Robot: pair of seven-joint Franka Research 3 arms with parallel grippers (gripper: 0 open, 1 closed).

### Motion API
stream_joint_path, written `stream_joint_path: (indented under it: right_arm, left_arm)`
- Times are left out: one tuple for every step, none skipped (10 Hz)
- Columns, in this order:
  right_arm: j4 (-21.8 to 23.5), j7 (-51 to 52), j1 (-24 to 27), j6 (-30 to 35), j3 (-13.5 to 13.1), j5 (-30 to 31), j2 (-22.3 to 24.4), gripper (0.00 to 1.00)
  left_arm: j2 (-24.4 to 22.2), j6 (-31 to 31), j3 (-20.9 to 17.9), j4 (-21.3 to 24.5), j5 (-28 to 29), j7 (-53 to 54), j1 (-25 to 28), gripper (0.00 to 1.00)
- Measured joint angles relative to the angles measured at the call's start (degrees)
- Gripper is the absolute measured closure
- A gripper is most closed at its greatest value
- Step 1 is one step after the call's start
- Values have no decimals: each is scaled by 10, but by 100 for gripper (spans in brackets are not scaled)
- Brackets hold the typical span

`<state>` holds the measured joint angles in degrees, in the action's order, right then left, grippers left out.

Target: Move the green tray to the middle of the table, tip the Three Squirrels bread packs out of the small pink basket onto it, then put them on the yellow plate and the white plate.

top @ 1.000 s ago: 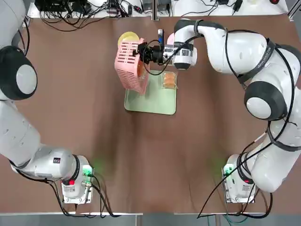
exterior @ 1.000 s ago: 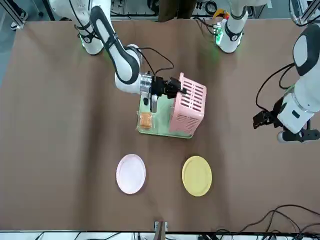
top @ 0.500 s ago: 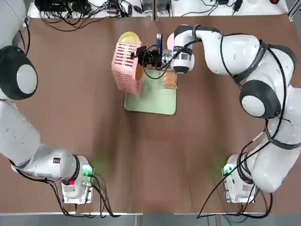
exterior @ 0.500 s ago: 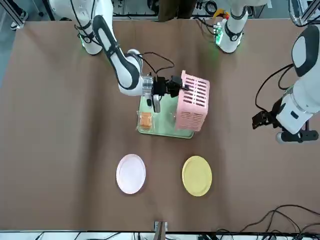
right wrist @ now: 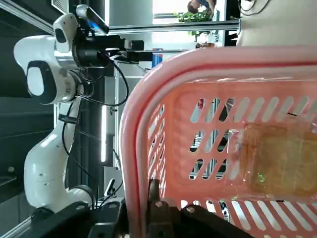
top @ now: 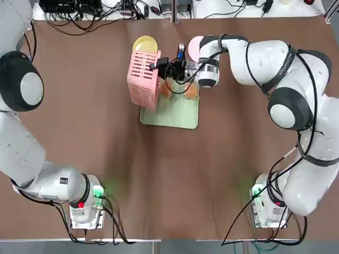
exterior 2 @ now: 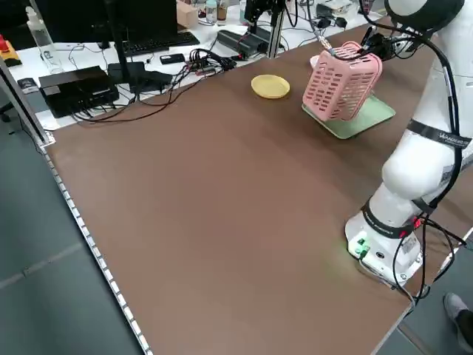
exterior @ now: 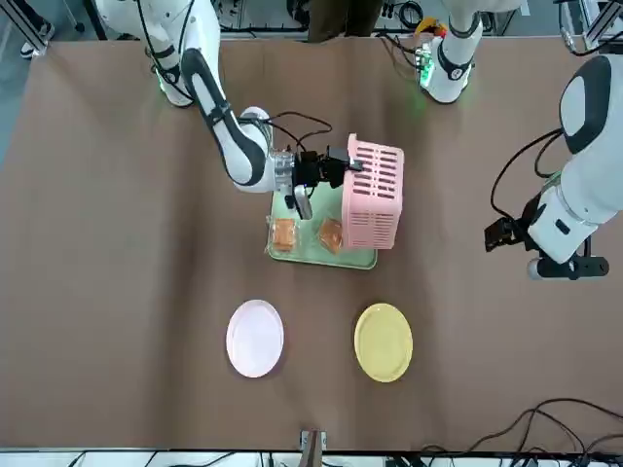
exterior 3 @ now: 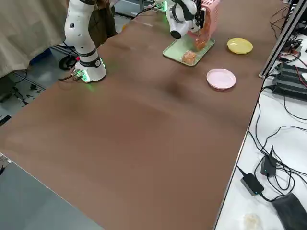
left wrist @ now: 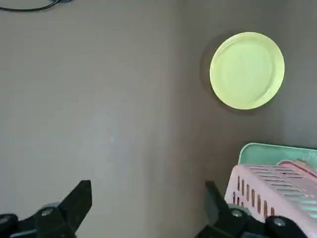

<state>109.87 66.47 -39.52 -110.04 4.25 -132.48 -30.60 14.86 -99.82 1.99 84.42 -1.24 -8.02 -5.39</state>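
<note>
Over the flat mint-green rectangular tray (top: 170, 111) at mid-table, the slotted pink plastic basket (top: 143, 78) is held tipped on its side, its rim pinched by the right gripper (top: 161, 67); two clear bread packs (exterior: 307, 234) lie below its mouth.

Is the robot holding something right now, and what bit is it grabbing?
Yes. The right gripper is shut on the thick rim of the small pink basket, tipping it over the green tray. The left gripper is open and holds nothing.
</note>
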Motion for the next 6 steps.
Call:
stream_joint_path:
  right_arm:
    - [8, 11, 2, 14, 0, -2, -1, 93]
    - [16, 22, 5, 35, -1, -3, -4, 93]
    - [24, 34, 11, 59, -1, -4, -10, 93]
    - [27, 42, 18, 72, -1, -4, -15, 93]
    - [29, 45, 22, 79, -1, -5, -17, 93]
    - [31, 47, 25, 90, -1, -5, -17, 93]
  left_arm:
    - [0, 0, 0, 0, 0, 0, 0, 0]
    - [0, 0, 0, 0, 0, 0, 0, 0]
    - [0, 0, 0, 0, 0, 0, 0, 0]
    - [0, 0, 0, 0, 0, 0, 0, 0]
    - [0, 0, 0, 0, 0, 0, 0, 0]
    - [0, 0, 0, 0, 0, 0, 0, 0]
